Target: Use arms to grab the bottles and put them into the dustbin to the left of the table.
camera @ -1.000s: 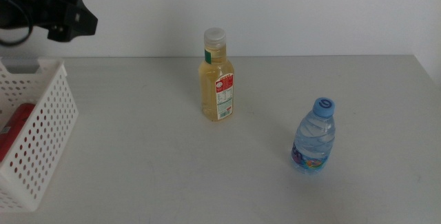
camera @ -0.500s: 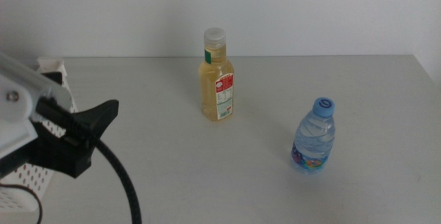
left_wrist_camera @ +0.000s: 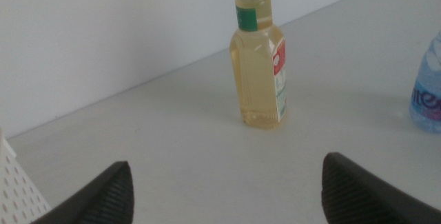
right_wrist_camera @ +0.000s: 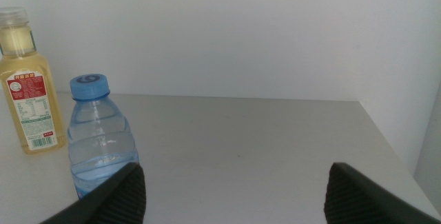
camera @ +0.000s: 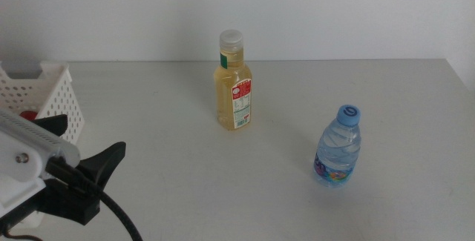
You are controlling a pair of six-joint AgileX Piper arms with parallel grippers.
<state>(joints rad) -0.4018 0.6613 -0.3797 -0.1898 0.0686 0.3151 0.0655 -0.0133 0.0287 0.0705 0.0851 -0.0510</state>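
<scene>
Two bottles are left standing on the surface (camera: 297,211), and the left end effector (left_wrist_camera: 227,186) has swung away from the basket (camera: 56,100) within the last second and dropped low at about eight o'clock in the middle view, so one drop looks finished and the next pick seems about to start. Its jaws are spread wide and hold nothing, aimed toward the yellow drink bottle (camera: 234,85). That bottle stands upright near the middle of the surface, long axis vertical, white cap up, label facing the camera. At about four o'clock from it, well apart, the water bottle (camera: 339,148) also stands upright, blue cap up. Something red (camera: 27,115) shows inside the basket at nine o'clock. The right end effector (right_wrist_camera: 234,189) waits near the water bottle, jaws spread and empty.
</scene>
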